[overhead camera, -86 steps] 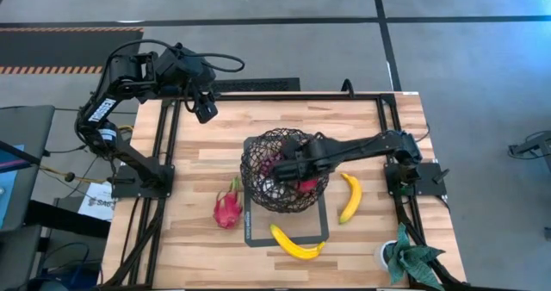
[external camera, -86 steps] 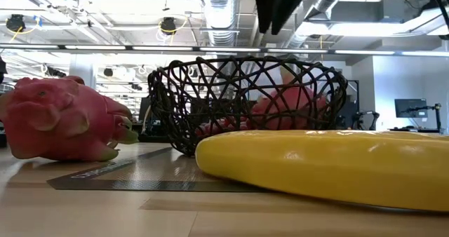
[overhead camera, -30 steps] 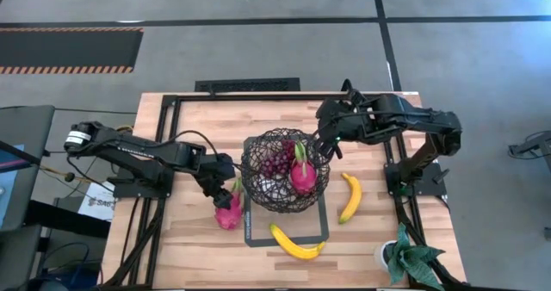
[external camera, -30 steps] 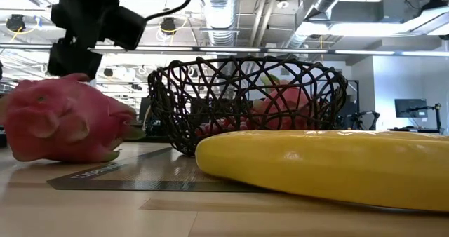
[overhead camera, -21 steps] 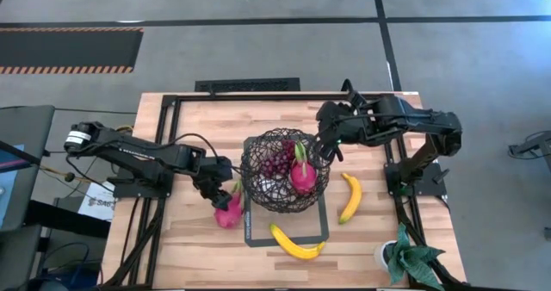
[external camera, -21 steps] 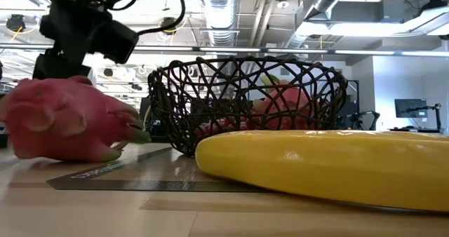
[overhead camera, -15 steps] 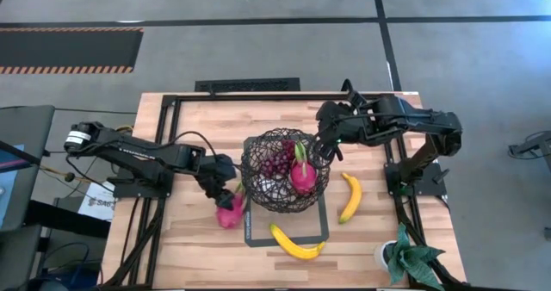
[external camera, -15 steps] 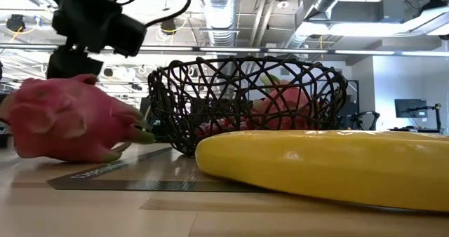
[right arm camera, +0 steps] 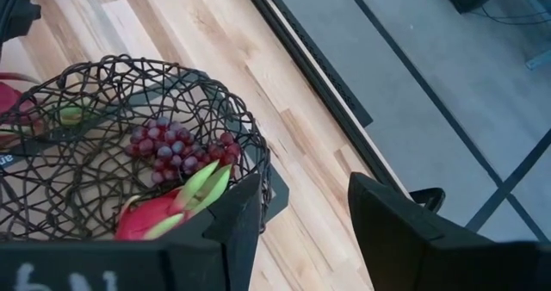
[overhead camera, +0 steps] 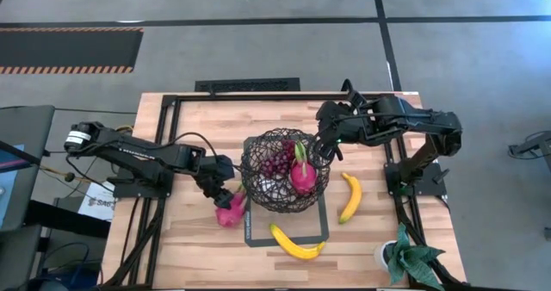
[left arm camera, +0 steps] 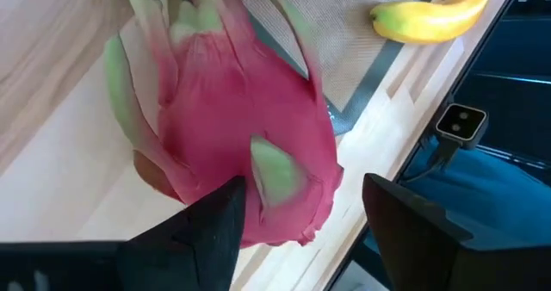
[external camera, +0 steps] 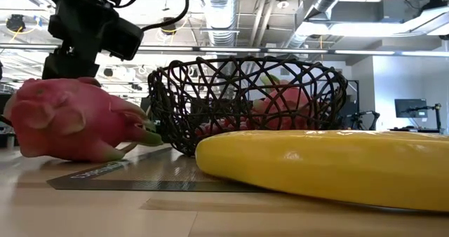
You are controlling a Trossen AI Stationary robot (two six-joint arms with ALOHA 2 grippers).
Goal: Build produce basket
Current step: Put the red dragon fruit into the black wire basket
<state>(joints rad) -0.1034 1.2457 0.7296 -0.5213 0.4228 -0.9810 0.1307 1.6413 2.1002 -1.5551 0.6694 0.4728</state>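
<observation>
A pink-red dragon fruit (overhead camera: 231,212) with green tips lies on its side on the table, just left of the dark wire basket (overhead camera: 258,192). My left gripper (overhead camera: 224,193) is open above it, one finger (left arm camera: 207,231) on each side of the fruit (left arm camera: 241,136). The basket holds the second dragon fruit (overhead camera: 302,176) and dark red grapes (overhead camera: 275,164). My right gripper (right arm camera: 301,231) is open and empty above the basket's far right rim (overhead camera: 325,149). Two bananas (overhead camera: 349,196) (overhead camera: 297,242) lie on the table. My left gripper comes at the dragon fruit from above, slanting from the table's left, its open fingers on either side of the fruit's body. One finger lies against the fruit's flank (left arm camera: 245,183); the other finger (left arm camera: 405,231) stands a little apart. The fruit rests on the table.
A dark mat (overhead camera: 320,231) lies under the basket. A potted plant (overhead camera: 409,258) stands at the near right corner. Black frame rails (overhead camera: 168,153) run along the table's left, far and right sides. In the low view the near banana (external camera: 323,167) fills the foreground.
My left gripper has moved toward the near edge and down over the dragon fruit. The fruit has been nudged a little toward the basket and has turned slightly, its green tip now closer to the basket's wall.
</observation>
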